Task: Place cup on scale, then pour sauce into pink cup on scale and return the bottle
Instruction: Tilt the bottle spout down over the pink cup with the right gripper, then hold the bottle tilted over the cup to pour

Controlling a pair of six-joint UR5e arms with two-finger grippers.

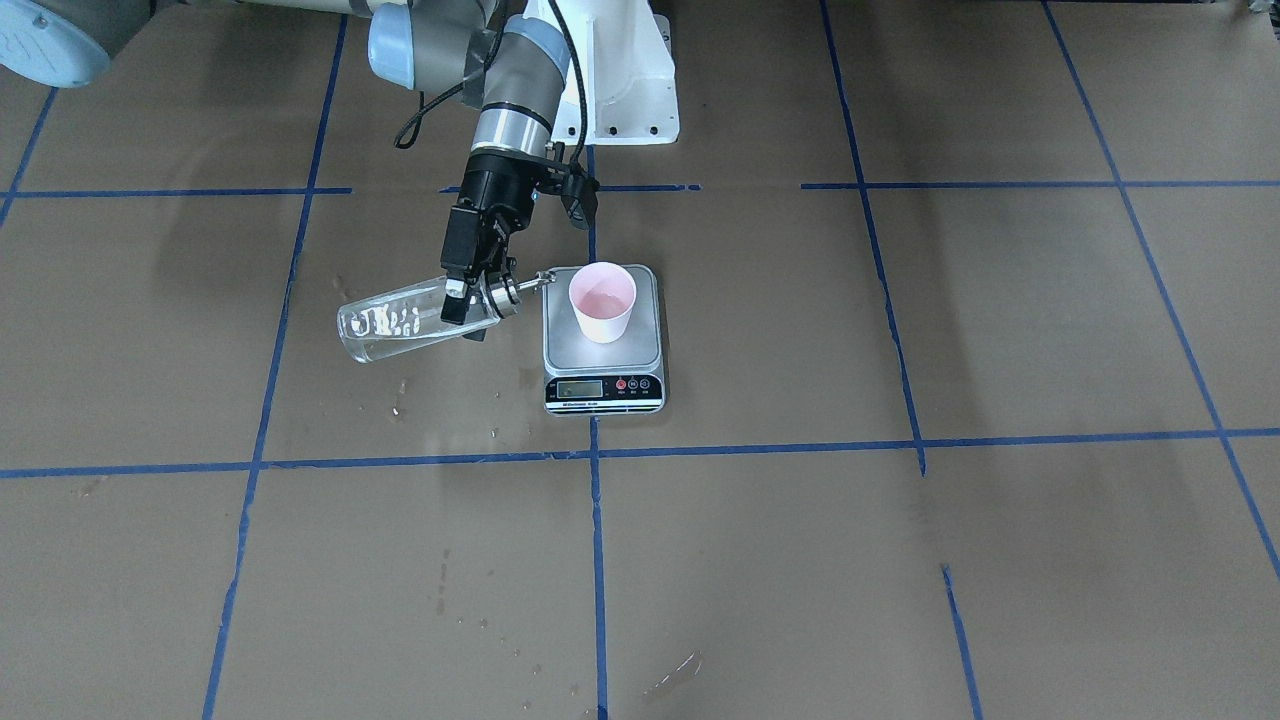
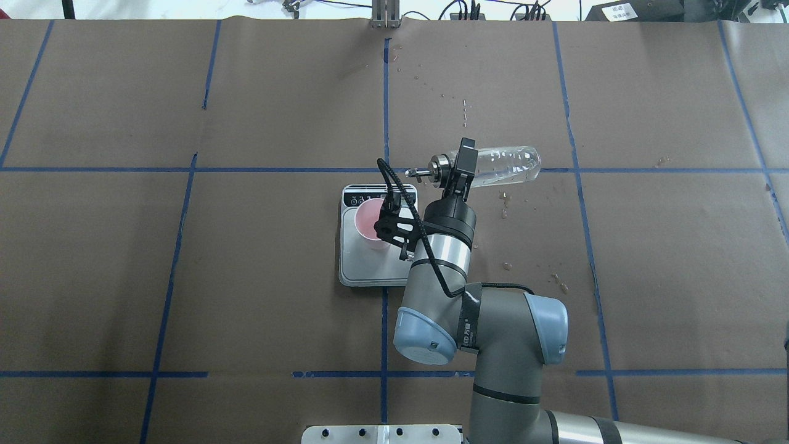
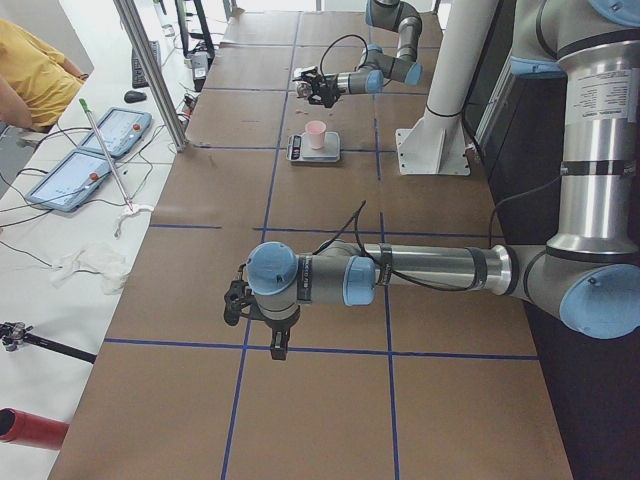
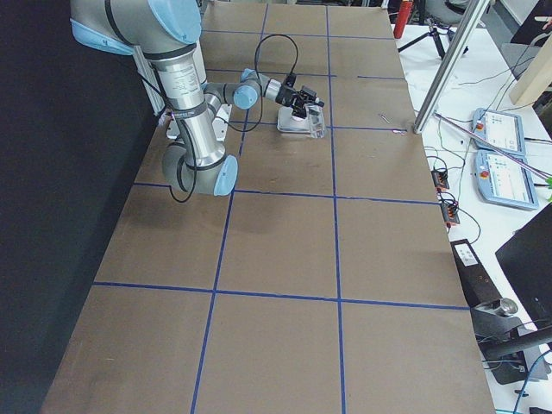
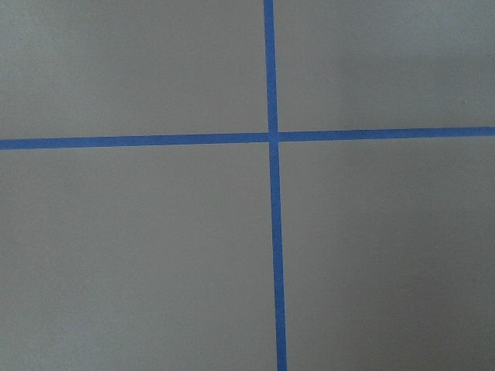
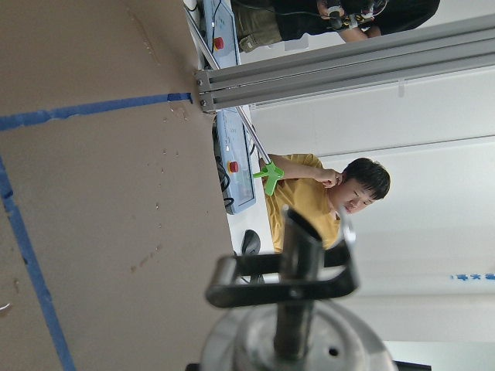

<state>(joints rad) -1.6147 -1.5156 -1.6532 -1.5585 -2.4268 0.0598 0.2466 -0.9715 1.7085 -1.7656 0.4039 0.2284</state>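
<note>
The pink cup (image 1: 602,300) stands upright on the scale (image 1: 603,350), towards its back half. My right gripper (image 1: 470,305) is shut on the neck end of the clear glass bottle (image 1: 400,322) and holds it almost level in the air. The bottle's silver spout (image 1: 535,282) points at the cup and stops just short of its rim. Clear sauce shows inside the bottle (image 2: 505,165), and I see no stream leaving the spout. My left gripper (image 3: 278,345) hangs over bare table far from the scale, and I cannot tell whether it is open.
Small wet spots (image 2: 558,280) dot the brown paper on the right arm's side of the scale. Blue tape lines (image 1: 596,520) grid the table. A person in a yellow shirt (image 3: 30,70) sits beyond the far edge, by tablets (image 3: 75,170) and a metal post (image 3: 150,60).
</note>
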